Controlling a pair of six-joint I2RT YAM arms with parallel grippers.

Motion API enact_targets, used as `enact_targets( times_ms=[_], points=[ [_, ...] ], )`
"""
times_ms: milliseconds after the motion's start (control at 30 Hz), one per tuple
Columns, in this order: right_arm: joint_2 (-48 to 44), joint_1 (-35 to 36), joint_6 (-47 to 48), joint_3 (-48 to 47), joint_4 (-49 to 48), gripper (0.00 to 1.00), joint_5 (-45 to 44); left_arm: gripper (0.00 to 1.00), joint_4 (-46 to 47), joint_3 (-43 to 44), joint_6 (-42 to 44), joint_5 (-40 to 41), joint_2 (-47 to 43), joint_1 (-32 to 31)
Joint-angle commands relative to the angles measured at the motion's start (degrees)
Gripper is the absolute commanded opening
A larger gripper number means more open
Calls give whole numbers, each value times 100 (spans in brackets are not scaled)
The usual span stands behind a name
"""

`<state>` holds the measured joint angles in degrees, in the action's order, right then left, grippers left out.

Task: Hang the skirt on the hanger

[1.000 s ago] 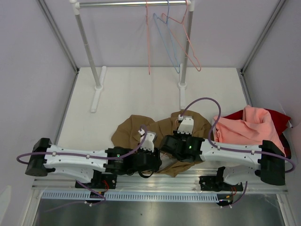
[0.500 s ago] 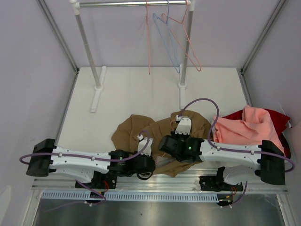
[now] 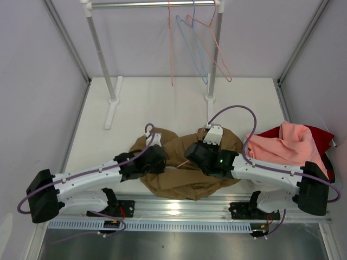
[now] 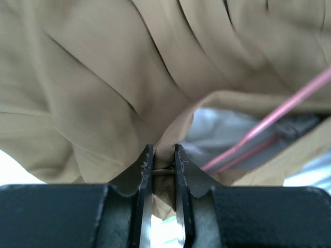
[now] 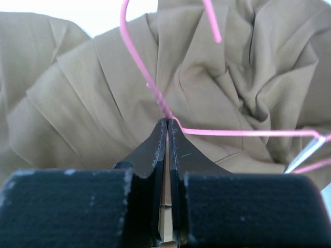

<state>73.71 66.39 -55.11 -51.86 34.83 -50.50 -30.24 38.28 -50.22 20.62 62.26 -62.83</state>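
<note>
Swung outward from the near edge since the earlier frame, the left arm is now stretched across the left part of the skirt (image 3: 179, 181), which has been drawn into a wider, flatter spread on the table (image 3: 152, 103). The right arm has shifted only slightly toward the middle of the cloth.

From above, both sets of fingertips are hidden beneath the wrists, so the grips cannot be judged there. Only a short pink streak is seen on the cloth between the two wrists.

In the left wrist view, the left gripper (image 4: 164, 157) is seen nearly closed, with a fold of the skirt's tan edge pinched between its jaws. Just beyond, the pale lining (image 4: 222, 124) is exposed, and the hanger (image 4: 269, 120) is seen running into that opening.

In the right wrist view, the right gripper (image 5: 167, 126) is seen closed fully on the hanger's wire, just below the twisted neck, with the hook curving upward over the pleats.

Spare hangers (image 3: 217, 59) are hung on the rail (image 3: 152, 4) at the back, and a pink cloth (image 3: 282, 146) is heaped at the right, just beside the skirt.
</note>
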Motion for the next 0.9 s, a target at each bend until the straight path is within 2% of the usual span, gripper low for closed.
enact_targets(
  times_ms=[0,100,267,400,500,567,667,767,867],
  points=[
    [73,-231,422,-360,-564,0,-170,0,623,566,1302,-111,49,937],
    [187,-425,650,-544,-810,0,-179,0,1027,1093,2311,-409,294,1665],
    [424,-671,896,-817,-1065,0,-180,0,1345,2033,3026,-1119,717,2642],
    [477,-742,941,-870,-1075,0,-136,0,1240,2070,3089,-1664,691,2741],
    [416,-742,845,-704,-1110,0,-4,0,1397,1149,2685,-2017,236,2688],
    [416,-698,765,-607,-1119,0,40,0,1748,88,2150,-2175,-281,2627],
    [468,-584,677,-449,-1180,0,102,0,2066,-986,1394,-2177,-705,2512],
    [521,-443,730,-352,-1311,0,295,0,2198,-1568,979,-2106,-952,2512],
    [495,-224,958,-299,-1487,0,567,0,2136,-1657,856,-1905,-918,2512]
  ],
)
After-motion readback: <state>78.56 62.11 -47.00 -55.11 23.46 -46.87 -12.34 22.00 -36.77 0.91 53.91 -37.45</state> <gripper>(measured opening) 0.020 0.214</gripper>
